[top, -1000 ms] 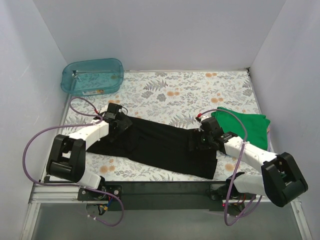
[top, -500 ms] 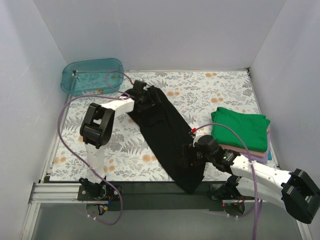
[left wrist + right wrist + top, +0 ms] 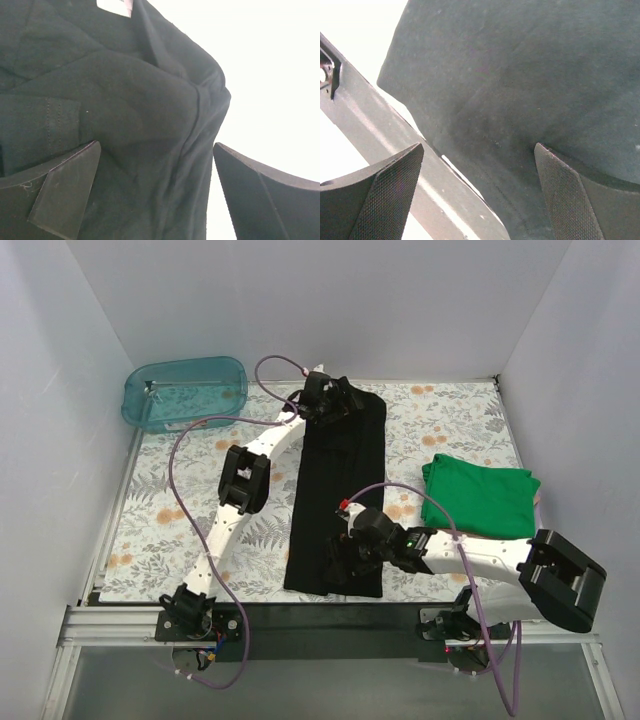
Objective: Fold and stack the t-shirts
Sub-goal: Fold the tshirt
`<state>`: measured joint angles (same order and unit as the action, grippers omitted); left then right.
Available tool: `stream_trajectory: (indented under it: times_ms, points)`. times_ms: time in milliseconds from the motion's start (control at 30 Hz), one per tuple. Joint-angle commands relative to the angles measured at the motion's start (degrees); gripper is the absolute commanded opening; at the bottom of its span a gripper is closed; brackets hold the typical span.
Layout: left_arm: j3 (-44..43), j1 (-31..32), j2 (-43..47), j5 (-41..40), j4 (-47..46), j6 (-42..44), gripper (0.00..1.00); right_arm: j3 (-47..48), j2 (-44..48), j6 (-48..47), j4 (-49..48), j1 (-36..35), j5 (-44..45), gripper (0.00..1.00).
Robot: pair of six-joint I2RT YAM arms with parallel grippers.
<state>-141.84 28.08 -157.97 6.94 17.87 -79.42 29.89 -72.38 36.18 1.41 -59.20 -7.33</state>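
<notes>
Since a second ago the black t-shirt (image 3: 336, 490) has swung from lying crosswise to a long strip running from the far edge of the surface (image 3: 440, 430) to the near edge, and both my arms have followed it. My left jaws stand wide apart over its far end and my right jaws wide apart over its near end, neither clamped on cloth. I judge it lies stretched like this so the next fold can go end over end. The green t-shirt (image 3: 480, 502) tops the stack at the right. What lies under it is barely visible, and my wrist views show only dark folds, a white label and a stitched hem, so I cannot tell which hem is beneath me
</notes>
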Motion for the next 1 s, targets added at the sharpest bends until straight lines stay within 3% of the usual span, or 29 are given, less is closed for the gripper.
stream_trajectory:
  times_ms: [0, 233, 433, 600, 700, 833, 867, 933, 967]
  points:
    - [8.23, -6.44, -2.52, -1.41, 6.22, -6.52, 0.98, 1.92, -2.76, -0.24, 2.99, -3.54, -4.09, 0.98]
    - [5.88, -8.30, 0.90, 0.18, 3.85, -5.31, 0.98, 3.77, 1.27, -0.32, 4.47, -6.89, -4.27, 0.99]
    - [5.61, -8.12, 11.25, -0.53, 4.37, -1.19, 0.98, 4.48, 14.25, -1.82, 9.74, -7.16, 2.75, 0.99]
    - [6.57, -7.95, 23.04, 0.97, 6.73, 3.56, 0.98, 1.58, 23.41, 3.27, 17.03, -6.98, 19.97, 0.98]
    - [16.92, -7.77, 34.54, 3.42, 8.32, 5.06, 0.98, 1.05, 27.81, 7.58, 23.98, -6.81, 25.87, 0.98]
    - [40.45, -6.55, 50.80, 2.38, 9.47, 3.04, 0.98, -0.44, 32.20, 9.08, 25.92, -6.37, 30.62, 0.98]
    - [52.34, -4.80, 54.92, -1.80, 9.12, 0.60, 0.98, -0.88, 32.47, 9.25, 26.01, -6.28, 31.06, 0.98]
    - [63.47, -1.90, 65.47, -8.04, 8.15, -2.13, 0.98, -2.11, 31.78, 10.57, 26.10, -5.75, 32.72, 0.98]
    - [74.75, 0.38, 68.73, -10.78, 7.97, -3.97, 0.98, -2.46, 31.16, 11.53, 26.01, -5.49, 32.99, 0.99]
